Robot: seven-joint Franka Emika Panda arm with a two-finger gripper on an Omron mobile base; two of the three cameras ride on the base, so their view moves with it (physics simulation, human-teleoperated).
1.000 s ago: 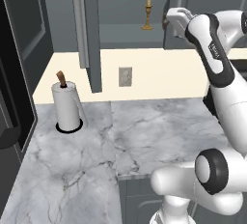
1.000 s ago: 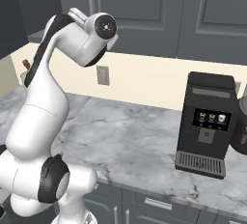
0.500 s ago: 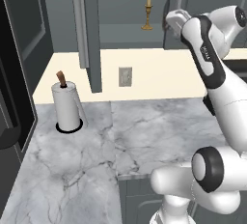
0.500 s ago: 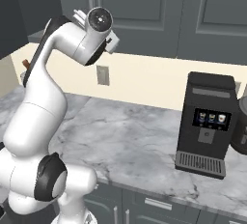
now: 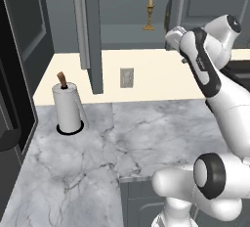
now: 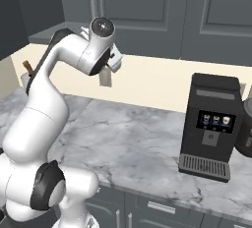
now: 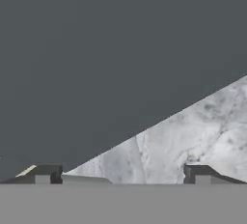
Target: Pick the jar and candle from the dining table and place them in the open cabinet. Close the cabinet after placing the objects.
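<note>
Our gripper (image 7: pixel 123 175) stands spread wide with nothing between its fingertips (image 7: pixel 47 174); in the hand view they frame dark cabinet surface above and a wedge of marble below. In the left base view the hand sits at the right-hand edge of the cabinet opening, up against the right door (image 5: pixel 178 6).

We see the candle (image 5: pixel 150 13) upright on the cabinet's (image 5: pixel 122 6) inner shelf, toward the back, its slim stick vertical above the brass base. It lies to the left of the hand and deeper into the cabinet, well apart from the fingers. We judge that the candle is already placed. We cannot make out the jar here.

Outward from the shelf, the left door (image 5: pixel 90 30) hangs open, swung toward us so that we see it nearly edge-on. Below, on the marble counter (image 5: pixel 146 133), a paper towel roll (image 5: pixel 67 107) stands near the left edge, and a wall outlet (image 5: pixel 126 77) sits on the cream backsplash. In the right base view a black coffee machine (image 6: pixel 209 126) stands at the counter's right end.

We judge the coming move turns on the doors: the right one is nearest the hand, while the left one lies across the opening and needs a reach leftward.
</note>
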